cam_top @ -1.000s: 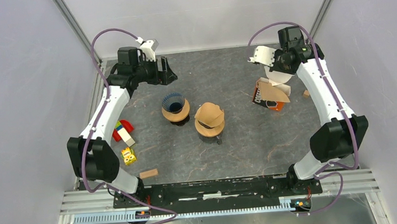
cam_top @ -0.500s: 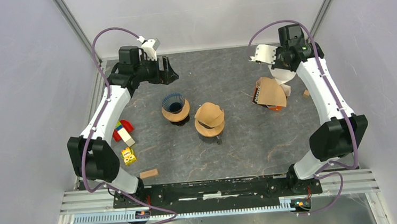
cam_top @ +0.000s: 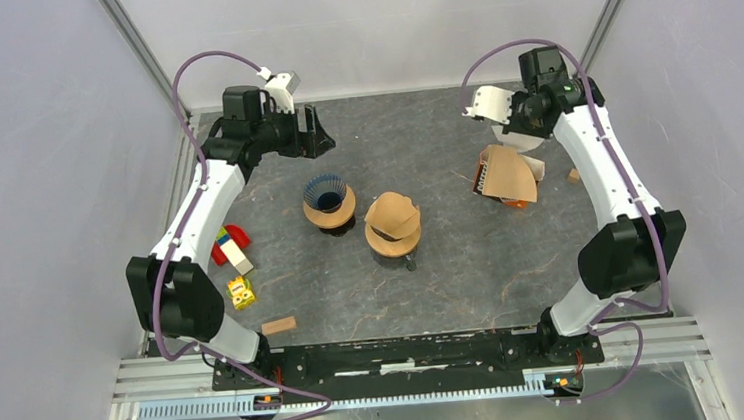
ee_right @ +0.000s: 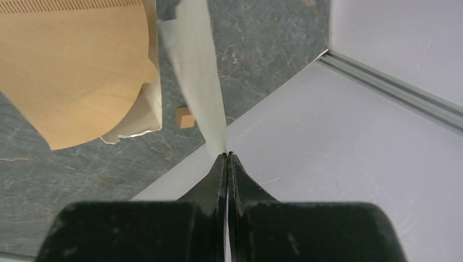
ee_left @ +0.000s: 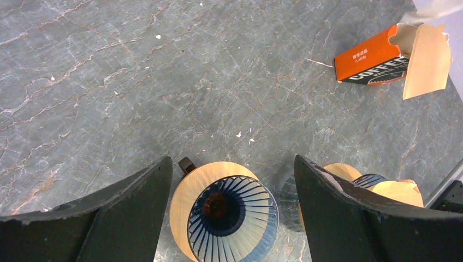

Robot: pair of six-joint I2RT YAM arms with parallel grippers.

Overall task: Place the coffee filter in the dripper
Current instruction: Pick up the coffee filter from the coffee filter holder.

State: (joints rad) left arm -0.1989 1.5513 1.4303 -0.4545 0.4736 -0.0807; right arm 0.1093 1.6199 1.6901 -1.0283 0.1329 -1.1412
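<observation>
Brown filter (cam_top: 507,172) has settled over the box (ee_left: 367,54); right gripper (ee_right: 227,155) pinches white filter (ee_right: 194,71), left gripper (ee_left: 232,164) gapes empty.

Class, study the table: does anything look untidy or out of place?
Yes. The orange filter box lies flat with its end open, and a brown filter sticks out of it, loose. The right gripper pinches a white filter nearby.

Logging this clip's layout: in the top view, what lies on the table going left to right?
Pile of coloured toy blocks → flat wooden block → empty blue ribbed glass dripper → dripper holding a brown paper filter → orange coffee filter box → small wooden cube.
</observation>
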